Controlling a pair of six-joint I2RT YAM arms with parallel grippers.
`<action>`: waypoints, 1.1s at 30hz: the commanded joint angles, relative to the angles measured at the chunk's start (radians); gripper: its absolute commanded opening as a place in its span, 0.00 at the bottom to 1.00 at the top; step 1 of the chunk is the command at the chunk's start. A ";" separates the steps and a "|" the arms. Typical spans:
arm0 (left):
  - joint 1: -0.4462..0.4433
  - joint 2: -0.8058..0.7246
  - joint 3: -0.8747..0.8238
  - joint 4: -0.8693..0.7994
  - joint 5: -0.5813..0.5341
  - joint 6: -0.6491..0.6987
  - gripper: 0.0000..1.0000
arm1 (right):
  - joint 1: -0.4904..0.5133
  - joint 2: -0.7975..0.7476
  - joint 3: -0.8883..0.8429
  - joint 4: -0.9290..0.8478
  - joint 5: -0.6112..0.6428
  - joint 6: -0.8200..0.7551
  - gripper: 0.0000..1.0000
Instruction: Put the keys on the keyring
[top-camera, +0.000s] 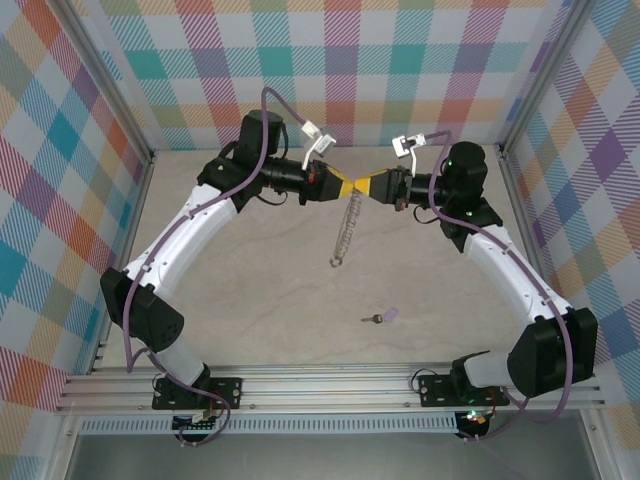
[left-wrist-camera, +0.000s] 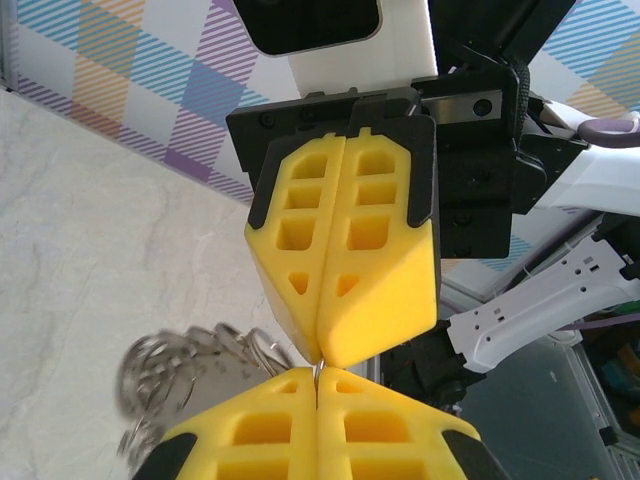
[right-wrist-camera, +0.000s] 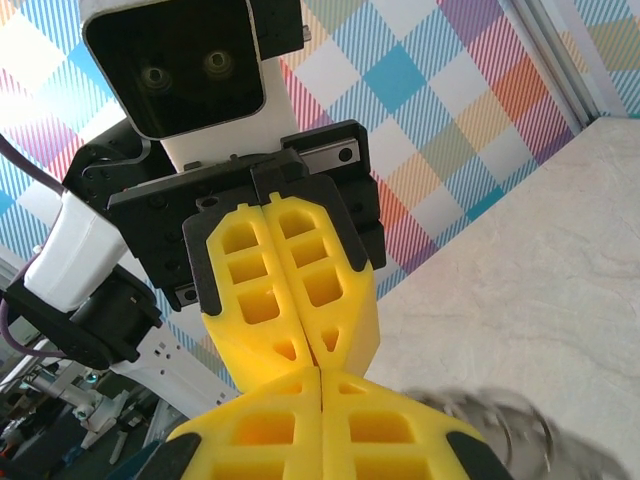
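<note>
- The left gripper (top-camera: 347, 185) and right gripper (top-camera: 371, 186) meet tip to tip above mid-table. Both pairs of jaws are pressed fully together, apparently on the top rim of the keyring (top-camera: 344, 236).
- The scalloped wire keyring hangs edge-on beneath them, trailing toward the near edge.
- The lilac-headed key (top-camera: 384, 316) lies flat on the table (top-camera: 250, 300), well apart from the grippers, nearer the bases and to the keyring's right. Its blade points left, and the right arm looks closer.

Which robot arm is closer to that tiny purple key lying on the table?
Right. The key lies right of centre, inside the bend of the right arm; the left arm curves along the opposite side.
</note>
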 joint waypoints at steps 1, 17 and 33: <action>-0.010 0.000 0.041 0.019 0.027 0.016 0.00 | 0.005 -0.021 -0.015 0.020 -0.030 -0.017 0.00; -0.010 -0.091 -0.098 0.270 -0.161 -0.189 0.59 | 0.005 -0.029 -0.073 0.228 0.154 0.068 0.00; -0.007 -0.159 -0.358 0.716 -0.333 -0.653 0.55 | 0.005 0.032 -0.131 0.765 0.296 0.281 0.00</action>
